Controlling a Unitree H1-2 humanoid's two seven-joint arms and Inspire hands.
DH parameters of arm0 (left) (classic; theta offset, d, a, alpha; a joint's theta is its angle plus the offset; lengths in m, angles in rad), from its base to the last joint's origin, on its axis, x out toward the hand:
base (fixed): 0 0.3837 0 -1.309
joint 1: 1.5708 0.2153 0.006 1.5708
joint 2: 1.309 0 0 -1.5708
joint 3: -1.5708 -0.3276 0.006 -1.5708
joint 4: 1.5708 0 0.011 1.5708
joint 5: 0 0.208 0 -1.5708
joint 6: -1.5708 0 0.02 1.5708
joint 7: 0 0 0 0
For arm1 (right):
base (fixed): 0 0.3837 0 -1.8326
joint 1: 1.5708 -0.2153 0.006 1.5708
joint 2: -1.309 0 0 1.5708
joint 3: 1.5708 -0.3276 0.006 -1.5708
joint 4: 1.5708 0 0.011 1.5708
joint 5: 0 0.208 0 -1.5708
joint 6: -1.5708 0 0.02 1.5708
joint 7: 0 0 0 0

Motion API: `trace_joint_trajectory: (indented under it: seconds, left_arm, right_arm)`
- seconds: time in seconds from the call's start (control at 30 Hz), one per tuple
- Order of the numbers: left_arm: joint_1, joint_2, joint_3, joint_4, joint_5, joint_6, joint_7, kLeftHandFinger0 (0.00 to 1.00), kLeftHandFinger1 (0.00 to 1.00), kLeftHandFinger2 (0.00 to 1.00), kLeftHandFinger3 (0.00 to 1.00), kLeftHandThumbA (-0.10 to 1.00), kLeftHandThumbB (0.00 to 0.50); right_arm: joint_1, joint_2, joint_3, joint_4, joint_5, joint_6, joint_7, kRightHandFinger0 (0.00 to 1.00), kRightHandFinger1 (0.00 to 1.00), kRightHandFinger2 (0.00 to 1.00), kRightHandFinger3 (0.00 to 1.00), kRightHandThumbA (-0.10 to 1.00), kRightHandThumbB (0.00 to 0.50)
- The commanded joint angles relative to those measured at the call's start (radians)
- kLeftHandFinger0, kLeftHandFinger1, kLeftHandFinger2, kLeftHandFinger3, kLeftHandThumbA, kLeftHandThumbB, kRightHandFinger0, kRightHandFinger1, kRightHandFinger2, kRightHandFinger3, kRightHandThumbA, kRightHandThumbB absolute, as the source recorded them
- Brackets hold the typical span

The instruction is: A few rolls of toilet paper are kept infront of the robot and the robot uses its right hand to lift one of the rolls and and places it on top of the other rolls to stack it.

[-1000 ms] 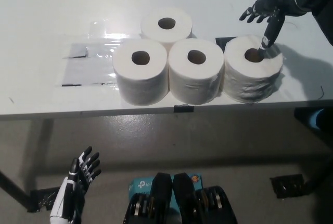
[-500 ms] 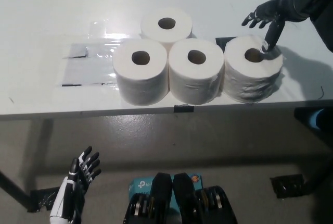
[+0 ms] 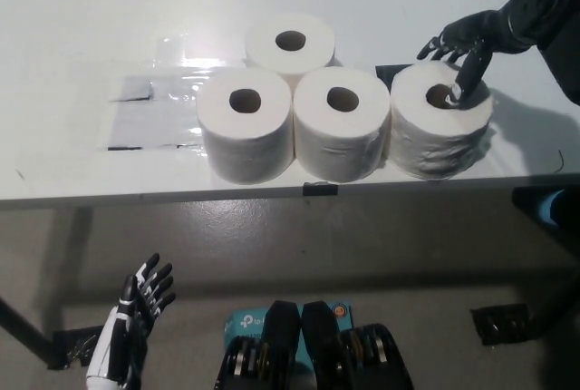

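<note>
Several white toilet paper rolls stand upright on the white table. Three sit in a front row: a left roll, a middle roll and a right roll. One more roll stands behind the left and middle ones. My black right hand hovers over the right roll, fingers spread, with one finger dipping into its cardboard core. It grips nothing. My white left hand rests low at the lower left, below the table, fingers apart.
A clear plastic sheet lies flat on the table left of the rolls. The table's front edge runs across the middle of the picture, with grey floor below. A black clip sits on that edge.
My right hand has shifted slightly toward the right roll, and its finger sits deeper in the core. The rolls and left hand have not moved.
</note>
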Motion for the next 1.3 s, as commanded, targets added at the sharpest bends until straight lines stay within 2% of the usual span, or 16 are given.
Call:
trace_joint_trajectory:
  seconds: [0.0,0.17,0.43,0.5,0.57,0.6,0.67,0.7,0.77,0.9,0.93,1.07,1.1,1.17,1.23,1.27]
  left_arm:
    - [-0.001,0.007,0.001,-0.026,-0.002,-0.033,-0.014,1.0,1.0,1.0,1.0,1.0,0.009]
    - [-0.003,0.008,0.004,-0.029,-0.006,-0.033,-0.014,1.0,1.0,1.0,1.0,1.0,0.008]
    - [-0.003,0.007,0.009,-0.033,-0.017,-0.039,-0.016,1.0,1.0,1.0,1.0,1.0,0.0]
    - [-0.006,0.004,0.01,-0.036,-0.017,-0.036,-0.013,1.0,1.0,1.0,1.0,1.0,0.0]
    - [-0.006,0.005,0.011,-0.032,-0.019,-0.044,-0.015,1.0,1.0,1.0,1.0,1.0,0.001]
    - [-0.006,0.005,0.012,-0.03,-0.019,-0.047,-0.015,1.0,1.0,1.0,1.0,1.0,0.01]
    - [-0.005,0.005,0.012,-0.032,-0.019,-0.044,-0.015,1.0,1.0,1.0,1.0,1.0,0.014]
    - [-0.005,0.006,0.012,-0.033,-0.021,-0.042,-0.016,1.0,1.0,1.0,1.0,1.0,0.016]
    - [-0.005,0.007,0.012,-0.037,-0.021,-0.033,-0.015,1.0,1.0,1.0,1.0,1.0,0.031]
    - [-0.009,0.007,0.018,-0.039,-0.023,-0.035,-0.012,1.0,1.0,1.0,1.0,1.0,0.036]
    - [-0.008,0.007,0.018,-0.039,-0.022,-0.035,-0.012,1.0,1.0,1.0,1.0,1.0,0.037]
    - [-0.005,0.003,0.02,-0.035,-0.025,-0.039,-0.012,1.0,1.0,1.0,1.0,1.0,0.059]
    - [-0.003,0.003,0.021,-0.033,-0.022,-0.042,-0.011,1.0,1.0,1.0,1.0,1.0,0.055]
    - [0.001,0.002,0.023,-0.032,-0.022,-0.047,-0.011,1.0,1.0,1.0,1.0,1.0,0.033]
    - [0.006,0.0,0.027,-0.033,-0.026,-0.049,-0.01,1.0,1.0,1.0,1.0,1.0,0.031]
    - [0.007,0.0,0.026,-0.032,-0.024,-0.049,-0.01,1.0,1.0,1.0,1.0,1.0,0.03]
  right_arm:
    - [-0.034,0.015,0.014,0.009,-0.034,-0.048,-0.038,1.0,1.0,1.0,1.0,0.94,0.26]
    - [-0.021,0.027,0.013,0.013,-0.038,-0.083,-0.062,1.0,1.0,1.0,1.0,0.91,0.209]
    - [-0.006,0.055,0.036,0.041,-0.082,-0.054,-0.144,1.0,1.0,1.0,1.0,0.74,0.259]
    - [-0.001,0.064,0.044,0.053,-0.092,-0.044,-0.173,0.76,0.82,0.89,0.94,0.63,0.273]
    - [0.005,0.071,0.049,0.054,-0.099,-0.024,-0.201,0.31,0.37,0.47,0.61,0.53,0.257]
    - [0.014,0.074,0.052,0.047,-0.108,-0.008,-0.234,0.11,0.17,0.3,0.6,0.47,0.239]
    - [0.025,0.074,0.067,0.036,-0.13,-0.016,-0.273,0.0,0.04,0.2,0.55,0.4,0.191]
    - [0.032,0.074,0.072,0.025,-0.138,0.0,-0.291,0.0,0.08,0.28,0.76,0.37,0.155]
    - [0.041,0.071,0.084,0.028,-0.153,0.001,-0.315,0.34,0.38,0.5,0.78,0.38,0.083]
    - [0.041,0.068,0.098,0.025,-0.167,0.046,-0.324,0.0,0.08,0.32,0.91,0.33,0.003]
    - [0.044,0.063,0.101,0.019,-0.169,0.044,-0.325,0.14,0.26,0.44,0.94,0.3,0.0]
    - [0.051,0.047,0.115,0.009,-0.18,0.014,-0.344,0.49,0.55,0.61,0.95,0.32,0.0]
    - [0.049,0.047,0.116,0.014,-0.182,0.011,-0.348,0.68,0.71,0.78,1.0,0.33,0.0]
    - [0.048,0.045,0.129,0.014,-0.195,0.006,-0.367,0.71,0.75,0.84,1.0,0.36,0.003]
    - [0.044,0.043,0.129,0.015,-0.194,0.011,-0.372,0.43,0.49,0.69,1.0,0.34,0.005]
    - [0.04,0.04,0.13,0.014,-0.197,0.021,-0.379,0.47,0.55,0.74,1.0,0.32,0.001]
